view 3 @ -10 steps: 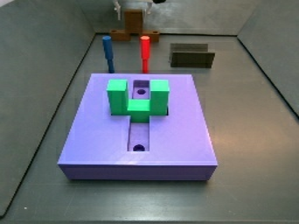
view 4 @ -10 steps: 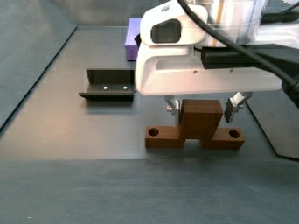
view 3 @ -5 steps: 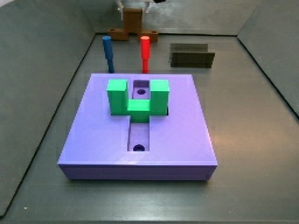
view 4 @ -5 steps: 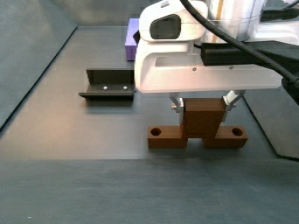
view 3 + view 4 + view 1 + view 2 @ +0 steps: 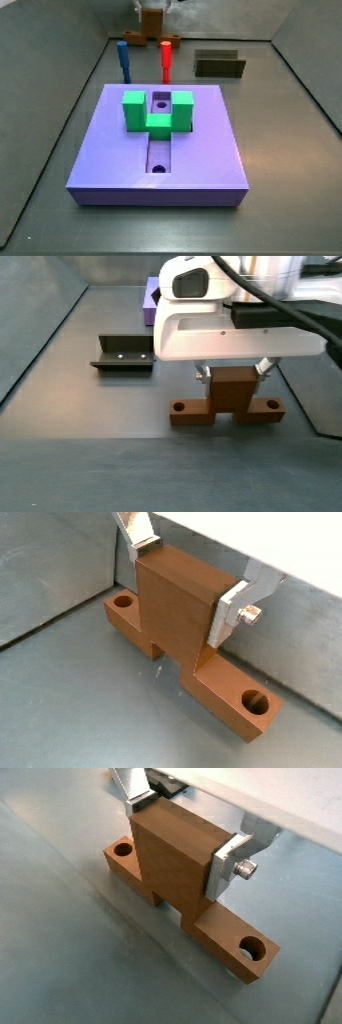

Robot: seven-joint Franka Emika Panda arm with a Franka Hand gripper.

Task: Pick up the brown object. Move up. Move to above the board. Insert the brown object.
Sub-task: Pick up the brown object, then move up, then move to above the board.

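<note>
The brown object point(image 5: 227, 409) is an orange-brown bar with a round hole near each end and an upright block rising from its middle. It lies flat at floor level, and I cannot tell whether it touches. My gripper point(image 5: 234, 374) hangs straight above it, its silver fingers point(image 5: 230, 612) pressed on both sides of the upright block. Both wrist views show the brown object point(image 5: 225, 690) point(image 5: 214, 933) clamped in the gripper point(image 5: 187, 590) point(image 5: 181, 838). In a side view the gripper point(image 5: 154, 12) is at the far end, well behind the lavender board point(image 5: 201, 130), whose green block point(image 5: 158, 112) straddles the groove.
A red peg point(image 5: 166, 60) and a blue peg point(image 5: 123, 60) stand upright between the board and the gripper. The dark fixture point(image 5: 123, 353) point(image 5: 219, 65) sits on the floor beside the brown object. Grey walls enclose the floor.
The fingers have drawn inward from either side until they press on the upright block. The brown object has barely shifted.
</note>
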